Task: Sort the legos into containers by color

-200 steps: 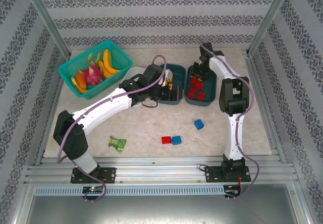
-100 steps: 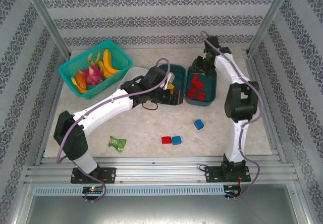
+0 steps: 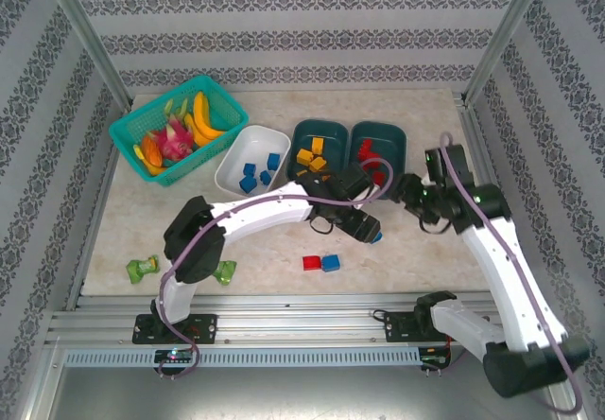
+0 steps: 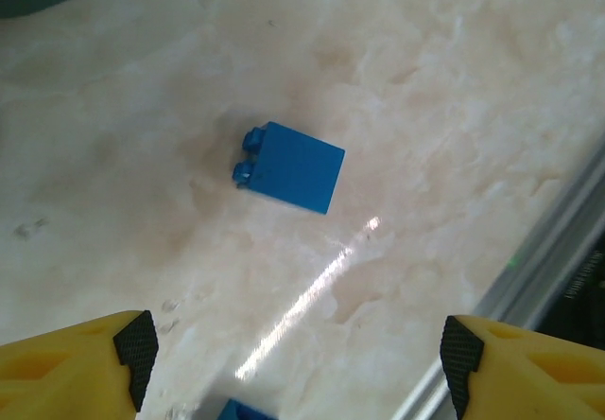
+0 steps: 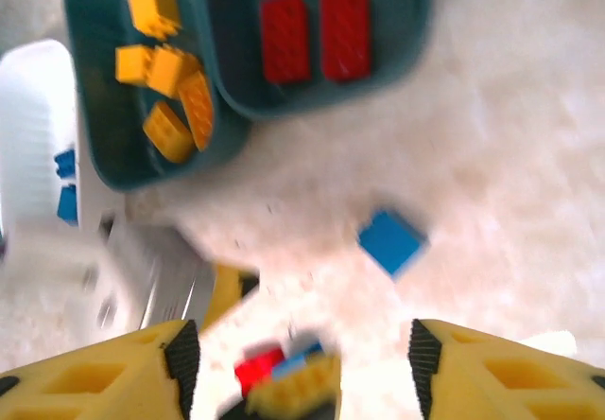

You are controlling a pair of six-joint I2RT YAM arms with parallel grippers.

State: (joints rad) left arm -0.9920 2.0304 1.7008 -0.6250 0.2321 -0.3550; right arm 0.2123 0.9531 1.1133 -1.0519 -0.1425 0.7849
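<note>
**A:** Starting overhead: where is there room?

**B:** Bare table [image 3: 269,250] runs across the lower middle, ending at the rail [image 3: 284,302] along the bottom. The white tub [image 3: 282,136], middle teal tub [image 3: 295,141] and right teal tub [image 3: 397,136] line the upper centre. The right arm [image 3: 501,259] crosses the lower right. The left claw [image 3: 367,231] sits centre right, a blue brick [image 3: 376,236] just at its tip.

**A:** And from the left wrist?

**B:** Its jaws stand wide apart and empty. The fingers [image 4: 76,368] fill the bottom corners. The blue brick lies upper centre, above the gap and touching neither finger. The rail cuts the lower right corner; the rest around the brick is open tabletop.

**A:** The right wrist?

**B:** The right claw [image 5: 298,368] is spread too, holding nothing. The blue brick lies centre right, above the gap. Orange bricks [image 5: 165,89] and red bricks [image 5: 312,32] sit in the teal tubs along the top. The left claw blurs in at bottom centre.
</note>
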